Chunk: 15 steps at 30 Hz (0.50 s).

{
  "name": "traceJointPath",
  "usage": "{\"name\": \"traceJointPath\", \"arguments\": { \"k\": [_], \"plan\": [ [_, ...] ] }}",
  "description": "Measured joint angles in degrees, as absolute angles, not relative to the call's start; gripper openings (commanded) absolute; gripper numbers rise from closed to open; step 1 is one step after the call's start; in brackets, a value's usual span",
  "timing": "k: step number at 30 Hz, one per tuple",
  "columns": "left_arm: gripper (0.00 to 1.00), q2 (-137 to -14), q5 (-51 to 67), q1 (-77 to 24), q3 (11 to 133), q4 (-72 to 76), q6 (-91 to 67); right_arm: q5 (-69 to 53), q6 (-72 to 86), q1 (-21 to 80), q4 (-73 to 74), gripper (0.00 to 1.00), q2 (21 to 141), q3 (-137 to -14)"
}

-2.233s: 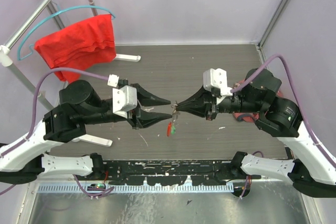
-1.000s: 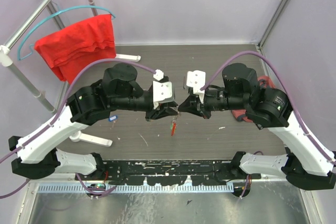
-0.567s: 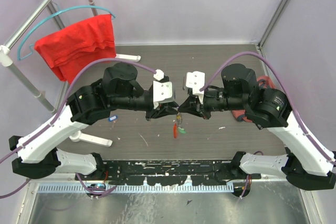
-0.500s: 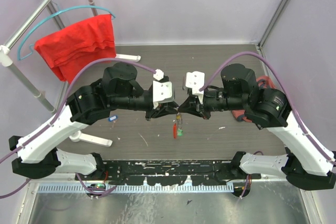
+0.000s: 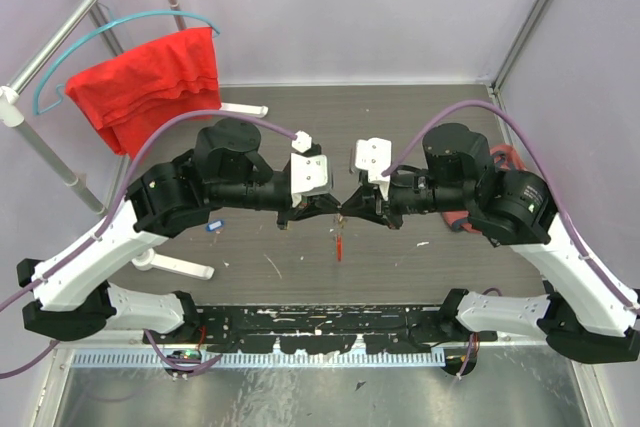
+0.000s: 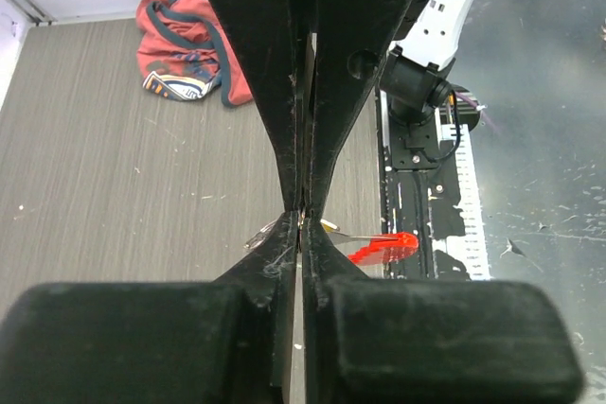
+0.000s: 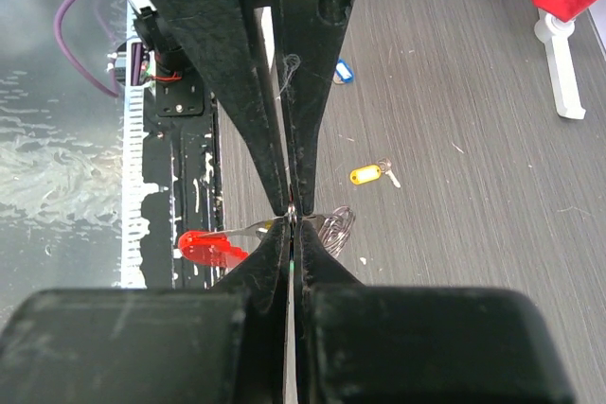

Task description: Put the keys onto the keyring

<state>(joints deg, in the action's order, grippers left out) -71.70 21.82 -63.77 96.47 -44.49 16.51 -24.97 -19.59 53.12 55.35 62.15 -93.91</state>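
The keyring [image 5: 341, 245] hangs in the air at mid-frame of the top view, above the table [image 5: 400, 137], pinched where the two hands meet tip to tip. The right hand [image 5: 353, 209] is clamped fully shut on its wire loop [image 7: 333, 227]. The left hand [image 5: 326, 209] is drawn to a thin slit, its tips on the same wire from the opposite side.

The main risk is two grips on one thin, springy wire. If either arm pulls or twists, the loop could bend, or spring out of one pinch and drop. A red-tagged key hangs at the gripped loop; a yellow-tagged key [image 7: 367, 174] and a blue-tagged key [image 7: 343, 71] lie on the table, well apart from the ring.

The red tag [image 6: 383, 248] dangles off the loop. In the top view its long axis runs toward the lower edge; in the left wrist view it lies nearly level, free end pointing right.
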Motion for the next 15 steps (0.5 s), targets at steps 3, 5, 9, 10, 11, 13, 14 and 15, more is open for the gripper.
{"name": "traceJointPath", "arguments": {
  "k": [3,5,9,10,11,13,14,15],
  "plan": [
    [0.0,-71.8,21.9,-63.7,96.5,-44.5,16.5,-25.0,-19.6,53.1,55.4,0.01,61.8,-93.8],
    [0.0,-71.8,21.9,-63.7,96.5,-44.5,16.6,-25.0,-19.6,53.1,55.4,0.01,61.7,-93.7],
    [0.0,-71.8,21.6,-63.7,96.5,-44.5,16.7,-24.9,-19.2,53.1,54.5,0.12,61.3,-92.8],
    [0.0,-71.8,21.5,-63.7,96.5,-44.5,16.6,-24.9,-19.1,53.1,54.0,0.2,60.9,-92.4],
    [0.0,-71.8,21.1,-63.7,96.5,-44.4,16.5,-24.8,-18.7,53.1,53.5,0.26,60.6,-91.9],
    [0.0,-71.7,20.0,-63.8,96.3,-44.3,16.3,-24.5,-17.8,53.1,51.8,0.32,59.7,-90.8],
    [0.0,-71.5,19.4,-63.8,95.9,-44.0,16.1,-24.3,-17.3,53.1,50.7,0.34,59.2,-90.3],
    [0.0,-71.1,18.6,-63.8,95.3,-43.6,15.9,-23.9,-16.8,53.1,49.6,0.36,58.6,-89.9]
  ]
}}
